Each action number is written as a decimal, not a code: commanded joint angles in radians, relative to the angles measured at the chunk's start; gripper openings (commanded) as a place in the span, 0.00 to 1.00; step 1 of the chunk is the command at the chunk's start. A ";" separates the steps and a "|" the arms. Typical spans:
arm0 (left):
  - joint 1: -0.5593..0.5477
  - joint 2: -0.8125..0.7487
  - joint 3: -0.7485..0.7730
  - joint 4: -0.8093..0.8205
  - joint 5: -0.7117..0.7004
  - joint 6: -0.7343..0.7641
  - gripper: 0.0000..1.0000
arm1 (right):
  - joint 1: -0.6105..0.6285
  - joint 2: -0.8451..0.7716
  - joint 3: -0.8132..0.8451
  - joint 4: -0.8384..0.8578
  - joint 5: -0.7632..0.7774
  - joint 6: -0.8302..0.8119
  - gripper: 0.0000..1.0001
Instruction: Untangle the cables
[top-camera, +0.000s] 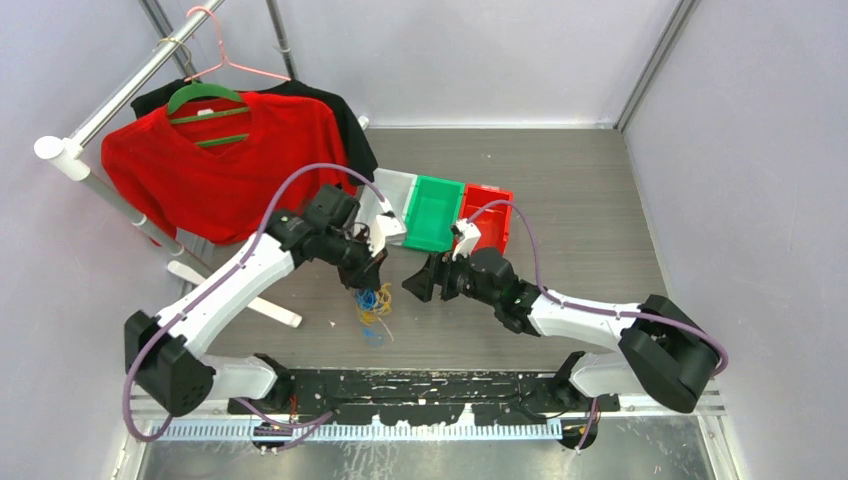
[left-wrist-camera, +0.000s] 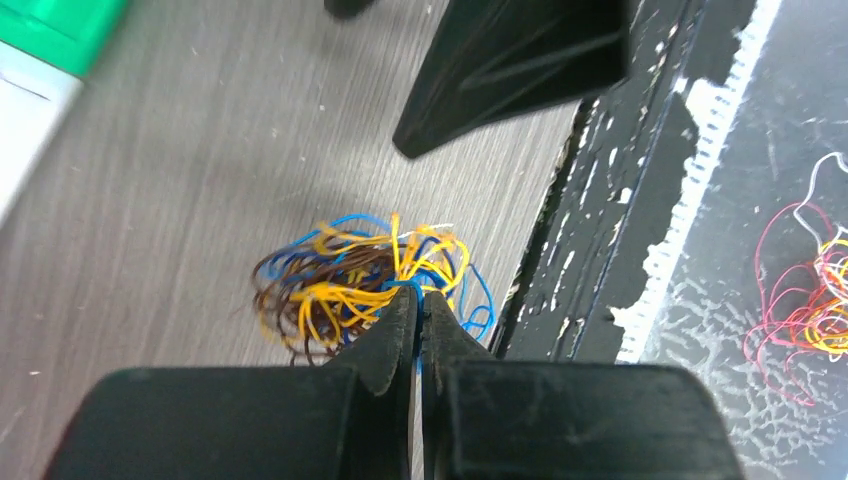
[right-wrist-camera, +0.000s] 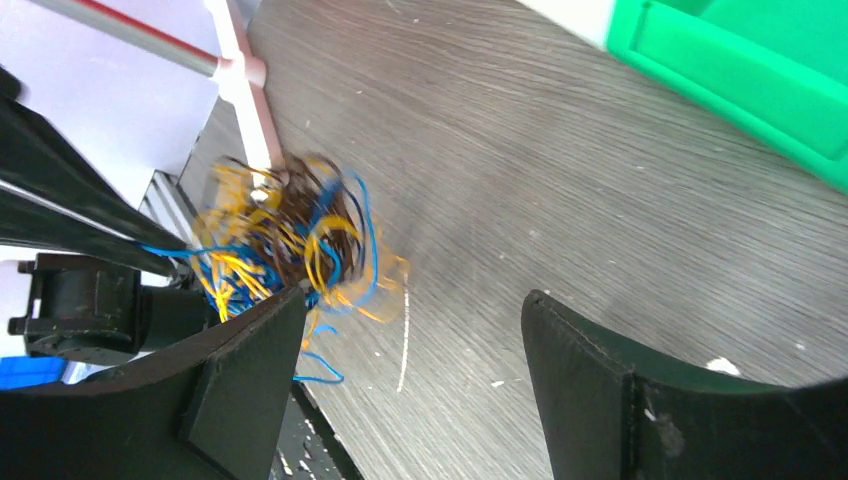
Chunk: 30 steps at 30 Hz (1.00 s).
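Note:
The cables (top-camera: 372, 303) are a fist-sized clump of blue, yellow-orange and dark brown strands hanging above the grey table, near its front edge. In the left wrist view the cables (left-wrist-camera: 335, 285) spread just beyond my left gripper (left-wrist-camera: 418, 292), which is shut with a blue strand pinched between its tips. From above, the left gripper (top-camera: 366, 278) is over the clump, which hangs from it. My right gripper (top-camera: 420, 281) stands just right of the clump. In its own view the right gripper (right-wrist-camera: 415, 297) is open with only bare table between its fingers, and the blurred cables (right-wrist-camera: 285, 240) lie off its left finger.
Three bins stand in a row behind the arms: white (top-camera: 392, 192), green (top-camera: 432, 212) and red (top-camera: 488, 216). A red shirt (top-camera: 225, 165) hangs from a rack at the back left. Loose red and yellow wires (left-wrist-camera: 810, 290) lie beyond the table's black front edge (left-wrist-camera: 590, 230).

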<state>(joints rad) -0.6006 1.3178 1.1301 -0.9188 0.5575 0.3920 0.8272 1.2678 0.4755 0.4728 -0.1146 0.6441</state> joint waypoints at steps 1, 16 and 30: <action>-0.004 -0.089 0.091 -0.097 0.067 -0.140 0.00 | 0.056 0.009 0.070 0.105 0.034 -0.039 0.84; -0.004 -0.138 0.101 -0.065 0.062 -0.360 0.00 | 0.163 -0.003 0.056 0.215 0.093 -0.021 0.88; -0.004 -0.109 0.144 -0.019 0.059 -0.368 0.00 | 0.196 0.139 0.112 0.309 0.118 0.040 0.80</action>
<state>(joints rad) -0.6010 1.2064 1.2201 -0.9852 0.5770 0.0502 1.0039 1.3563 0.5201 0.6933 -0.0433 0.6643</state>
